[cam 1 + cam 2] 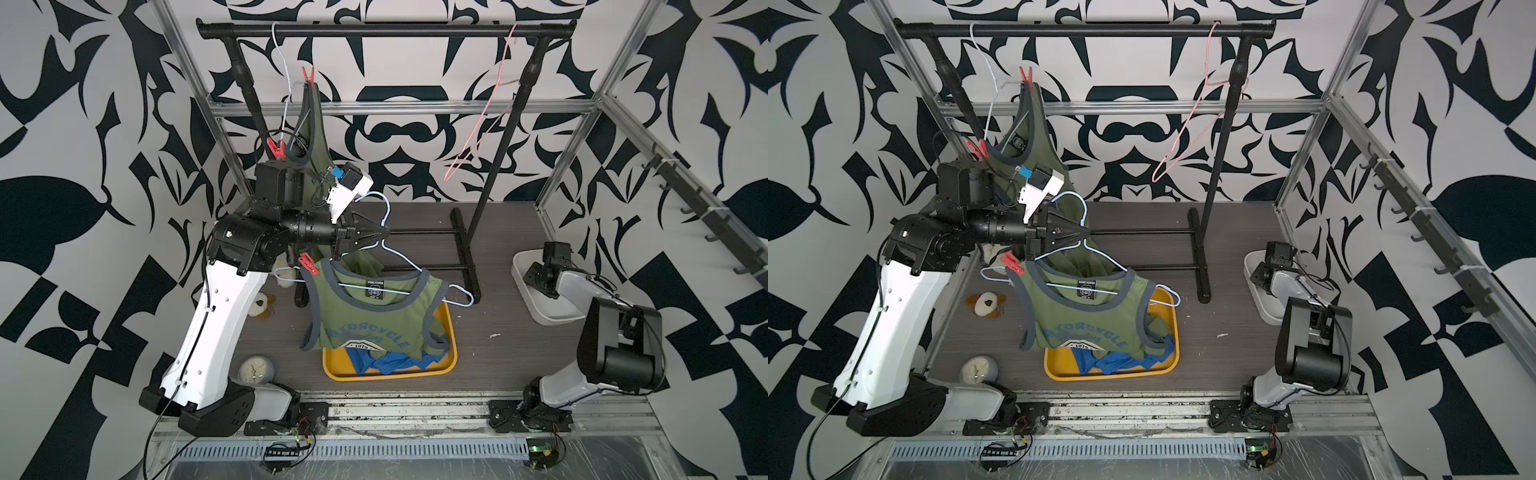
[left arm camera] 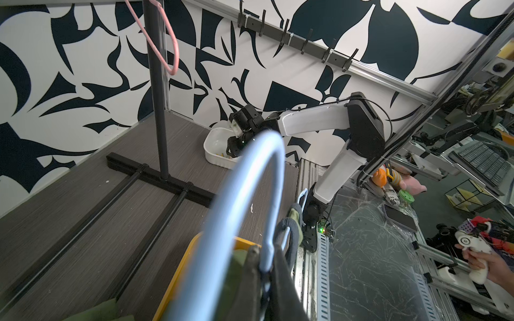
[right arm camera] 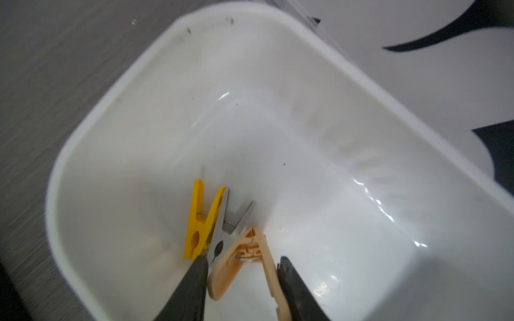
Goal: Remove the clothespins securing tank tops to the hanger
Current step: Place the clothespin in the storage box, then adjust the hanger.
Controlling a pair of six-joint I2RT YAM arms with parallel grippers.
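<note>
The black metal clothes rack (image 1: 386,30) stood at twelve o'clock on the grey wood-grain bench (image 1: 498,357), with a plain olive-green tank top (image 1: 316,137) hung there, a red plastic clothespin (image 1: 308,75) on its upper strap. The left hand (image 1: 384,235) was clamped on a pale blue wire hanger (image 2: 219,211). I'd guess that kept the printed olive-green tank top (image 1: 370,316) over the yellow plastic tray (image 1: 390,375) at six o'clock, where a bright blue tank top (image 1: 395,359) lay. A second red clothespin (image 1: 308,264) gripped its nine-o'clock strap. The right wrist view showed inside the white plastic tub (image 1: 536,311) at three o'clock. There the right hand (image 3: 242,259), fingers parted, straddled a pale tan clothespin (image 3: 239,250) beside a yellow clothespin (image 3: 201,222) and a grey clothespin (image 3: 219,241).
</note>
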